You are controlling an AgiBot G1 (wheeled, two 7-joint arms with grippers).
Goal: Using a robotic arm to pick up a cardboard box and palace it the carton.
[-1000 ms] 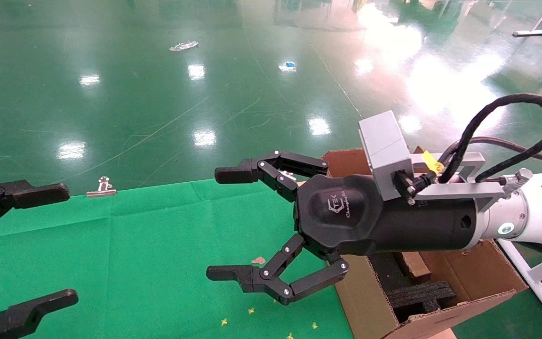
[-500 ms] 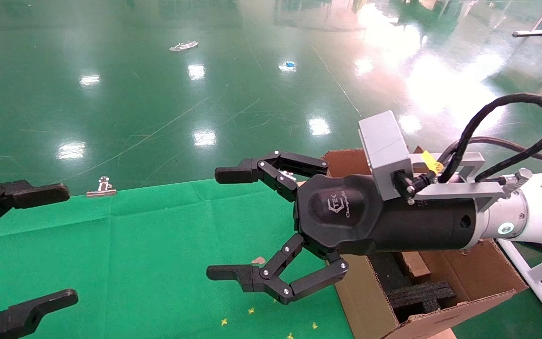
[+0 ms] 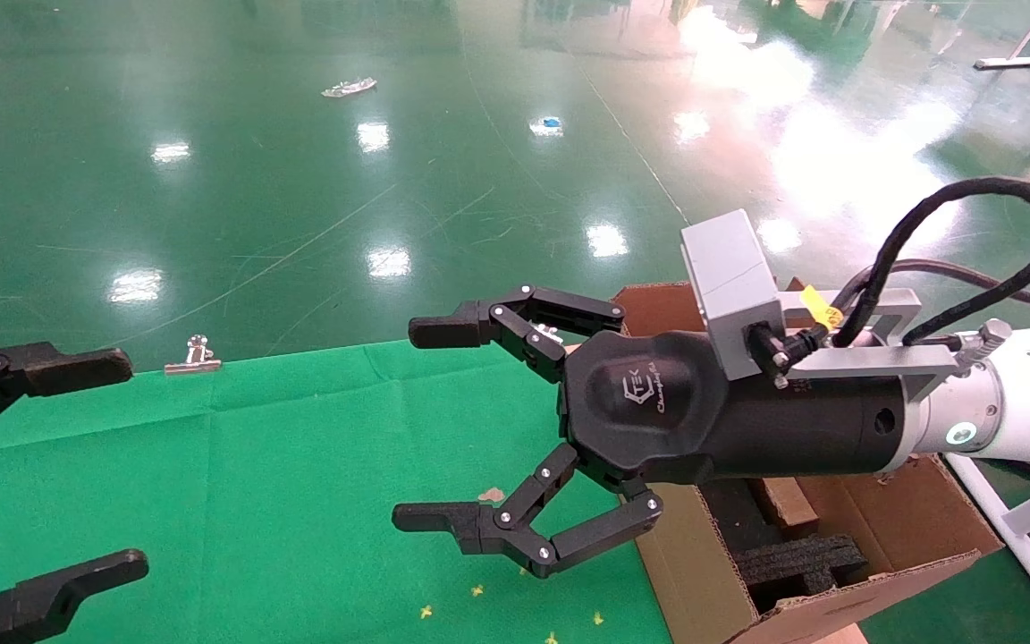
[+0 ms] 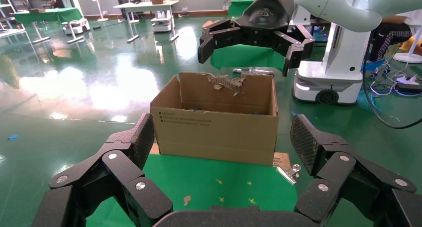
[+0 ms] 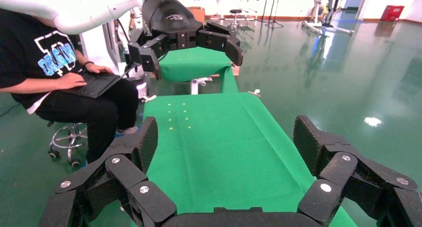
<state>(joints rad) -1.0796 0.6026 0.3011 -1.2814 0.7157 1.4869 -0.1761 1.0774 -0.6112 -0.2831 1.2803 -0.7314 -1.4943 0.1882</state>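
My right robotic arm (image 3: 1016,402) reaches in from the right. Its gripper (image 3: 408,425) is open and empty above the green cloth, just left of the carton (image 3: 917,528). The carton is a large brown box with black foam (image 3: 797,559) inside. A small brown cardboard block (image 3: 788,503), likely the cardboard box, lies inside it, partly hidden by the wrist. In the left wrist view the carton (image 4: 216,125) stands ahead with a torn flap, and the right gripper (image 4: 249,48) hangs above it. My left gripper (image 3: 126,462) is open and empty at the left edge.
A green cloth (image 3: 282,483) covers the table. A metal binder clip (image 3: 193,355) sits on its far edge, and another (image 4: 288,173) is beside the carton. A seated person (image 5: 59,82) with a laptop is off the table's far end. Yellow marks (image 3: 479,590) dot the cloth.
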